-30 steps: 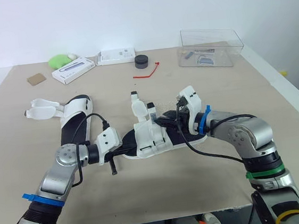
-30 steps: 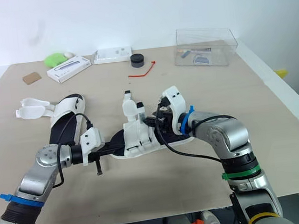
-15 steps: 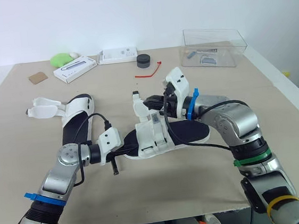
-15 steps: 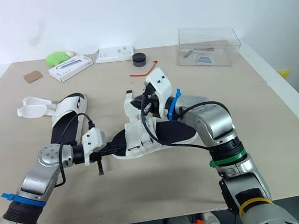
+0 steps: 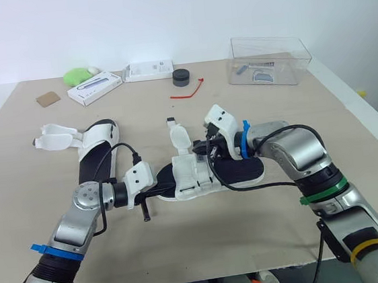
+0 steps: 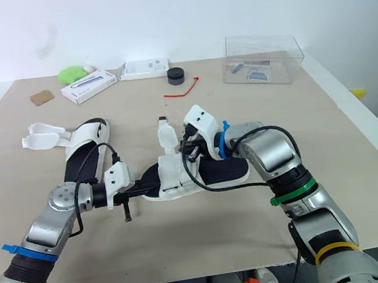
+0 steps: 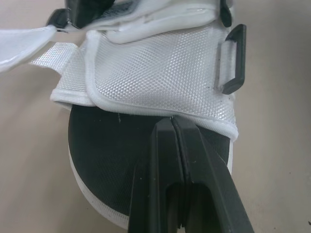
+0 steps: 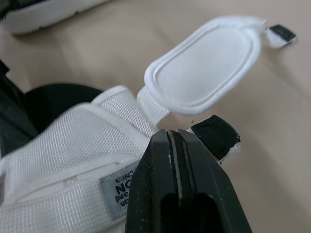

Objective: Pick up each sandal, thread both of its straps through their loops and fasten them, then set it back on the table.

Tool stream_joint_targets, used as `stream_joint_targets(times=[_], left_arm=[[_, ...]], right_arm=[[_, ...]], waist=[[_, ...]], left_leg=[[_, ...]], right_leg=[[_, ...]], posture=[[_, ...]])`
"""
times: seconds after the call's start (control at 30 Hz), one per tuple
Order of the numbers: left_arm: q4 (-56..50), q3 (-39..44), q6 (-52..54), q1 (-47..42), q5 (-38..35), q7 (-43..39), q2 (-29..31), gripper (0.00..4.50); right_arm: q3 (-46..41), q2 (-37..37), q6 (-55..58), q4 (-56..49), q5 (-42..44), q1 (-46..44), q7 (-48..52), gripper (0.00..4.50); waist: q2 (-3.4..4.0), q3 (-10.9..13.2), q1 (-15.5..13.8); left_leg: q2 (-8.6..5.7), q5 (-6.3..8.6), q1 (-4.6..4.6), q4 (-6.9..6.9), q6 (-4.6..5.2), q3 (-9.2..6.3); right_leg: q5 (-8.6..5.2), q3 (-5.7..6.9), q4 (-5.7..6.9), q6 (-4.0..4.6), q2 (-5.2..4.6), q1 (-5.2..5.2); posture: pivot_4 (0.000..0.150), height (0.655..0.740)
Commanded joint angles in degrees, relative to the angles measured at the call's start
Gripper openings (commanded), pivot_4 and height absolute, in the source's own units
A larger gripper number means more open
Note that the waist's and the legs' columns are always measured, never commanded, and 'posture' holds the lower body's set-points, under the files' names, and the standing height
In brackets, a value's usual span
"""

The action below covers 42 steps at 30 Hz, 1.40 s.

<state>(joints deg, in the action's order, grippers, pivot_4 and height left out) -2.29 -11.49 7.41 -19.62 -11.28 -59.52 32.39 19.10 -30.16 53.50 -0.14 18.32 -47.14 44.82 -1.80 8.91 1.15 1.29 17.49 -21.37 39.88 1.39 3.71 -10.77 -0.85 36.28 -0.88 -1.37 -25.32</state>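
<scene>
Centre frame on the table: sandal. Looks light, stiff underfoot, floppy up top; best pinched at the strap tab. Both closed: left gripper on the insole, right gripper by the tab.

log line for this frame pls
phase: strapping middle sandal | left gripper: shut at its end | right gripper: shut by loose strap | second sandal: on table, unfastened
</scene>
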Motion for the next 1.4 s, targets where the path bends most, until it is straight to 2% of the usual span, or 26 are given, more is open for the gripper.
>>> stream_joint_targets(times=[0.03, 0.33, 0.37, 0.4, 0.5, 0.53, 0.57, 0.63, 0.7, 0.77, 1.1, 1.4], left_arm=[[1.09, -0.28, -1.16, 0.24, 0.26, -1.57, 0.75, 0.0], [4.28, -0.14, -1.9, -2.45, -0.81, -4.23, 0.35, 0.0], [4.49, -0.29, -2.18, -2.61, -0.64, -4.45, 0.39, 0.0], [4.84, -0.53, -2.63, -2.83, -0.28, -4.72, 0.49, 0.0], [5.5, -0.79, -3.2, -3.27, 0.04, -5.39, 0.44, 0.0], [5.62, -0.81, -3.29, -3.36, 0.07, -5.52, 0.33, 0.0], [5.73, -0.86, -3.39, -3.47, 0.14, -5.62, 0.19, 0.0], [5.83, -0.97, -3.46, -3.59, 0.26, -5.71, -0.03, 0.0], [5.76, -0.99, -3.52, -3.52, 0.28, -5.85, -0.16, 0.0], [5.6, -0.94, -3.59, -3.31, 0.3, -5.96, -0.19, 0.0], [4.19, -0.84, -3.0, -2.43, 0.23, -5.52, -0.2, 0.0], [3.01, -0.45, -2.53, -1.27, 0.3, -4.76, -0.05, 0.0]], right_arm=[[1.95, -2.23, 3.87, 0.05, -1.29, 2.32, 0.97, 0.05], [-6.47, 1.26, 5.27, 5.72, 1.1, -1.19, -1.41, 0.05], [-8.15, 2.02, 5.77, 7.1, 1.93, -2.39, -1.6, 0.52], [-10.39, 3.04, 6.52, 9.09, 3.27, -4.11, -1.7, 0.69], [-15.68, 6.24, 8.19, 17.23, 6.19, -10.17, -1.89, 1.67], [-16.11, 6.71, 8.59, 19.42, 6.51, -11.48, -1.33, 1.95], [-16.46, 7.25, 8.71, 22.09, 6.67, -12.81, -0.73, 2.47], [-16.99, 8.11, 8.45, 26.13, 6.75, -14.67, -0.1, 3.04], [-18.41, 9.47, 8.99, 30.26, 7.76, -16.79, 0.56, 3.97], [-18.77, 10.38, 10.46, 33.13, 8.61, -18.53, 2.02, 4.46], [-17.13, 16.04, 6.08, 47.38, 5.3, -24.01, 5.5, 4.46], [-22.96, 20.72, 3.98, 59.81, 6.83, -32.23, 8.36, 4.46]], waist=[[0.0, -0.03, 0.0], [-0.01, -0.04, -0.03], [-0.01, -0.04, -0.03], [-0.01, -0.04, -0.02], [0.03, -0.01, 0.04], [0.08, 0.02, 0.16], [0.12, 0.05, 0.18], [0.13, 0.05, 0.15], [0.13, 0.05, 0.15], [0.14, 0.05, 0.15], [0.16, 0.07, 0.18], [0.17, 0.08, 0.2]], left_leg=[[0.0, 0.0, 0.0, 0.0, 0.01, -0.01], [-0.03, 0.01, 0.0, 0.0, 0.02, -0.01], [-0.03, 0.01, 0.0, 0.0, 0.02, 0.0], [-0.03, 0.01, 0.0, 0.0, 0.02, 0.0], [-0.02, 0.0, -0.03, 0.0, 0.01, 0.05], [-0.02, 0.0, -0.03, 0.0, 0.01, 0.05], [0.0, 0.0, -0.04, 0.0, 0.01, 0.1], [0.0, 0.0, -0.05, -0.02, 0.01, 0.08], [0.0, 0.01, -0.06, -0.11, 0.02, 0.06], [0.0, 0.01, -0.07, -0.14, 0.02, 0.06], [-0.02, 0.03, -0.13, -0.19, 0.04, 0.06], [-0.01, 0.04, -0.13, -0.23, 0.01, 0.05]], right_leg=[[0.0, 0.01, 0.0, 0.0, -0.01, 0.0], [0.01, 0.03, -0.02, -0.02, -0.02, 0.03], [0.01, 0.03, -0.02, -0.02, -0.01, 0.03], [0.01, 0.03, -0.02, -0.02, -0.01, 0.03], [0.02, -0.01, -0.02, -0.01, 0.01, -0.03], [0.02, -0.02, -0.01, -0.01, 0.02, -0.03], [0.03, -0.06, -0.01, 0.0, 0.03, -0.07], [0.04, -0.05, 0.0, 0.01, 0.04, -0.08], [0.04, -0.02, -0.04, 0.01, 0.02, -0.08], [0.04, -0.01, -0.08, 0.01, -0.01, -0.08], [0.04, 0.03, -0.1, 0.0, -0.08, -0.12], [0.05, 0.04, -0.1, 0.02, -0.13, -0.14]], posture=[[0.15, 0.74], [0.15, 0.74], [0.15, 0.74], [0.15, 0.74], [0.15, 0.74], [0.15, 0.74], [0.15, 0.74], [0.15, 0.74], [0.15, 0.74], [0.15, 0.74], [0.15, 0.74], [0.15, 0.74]])
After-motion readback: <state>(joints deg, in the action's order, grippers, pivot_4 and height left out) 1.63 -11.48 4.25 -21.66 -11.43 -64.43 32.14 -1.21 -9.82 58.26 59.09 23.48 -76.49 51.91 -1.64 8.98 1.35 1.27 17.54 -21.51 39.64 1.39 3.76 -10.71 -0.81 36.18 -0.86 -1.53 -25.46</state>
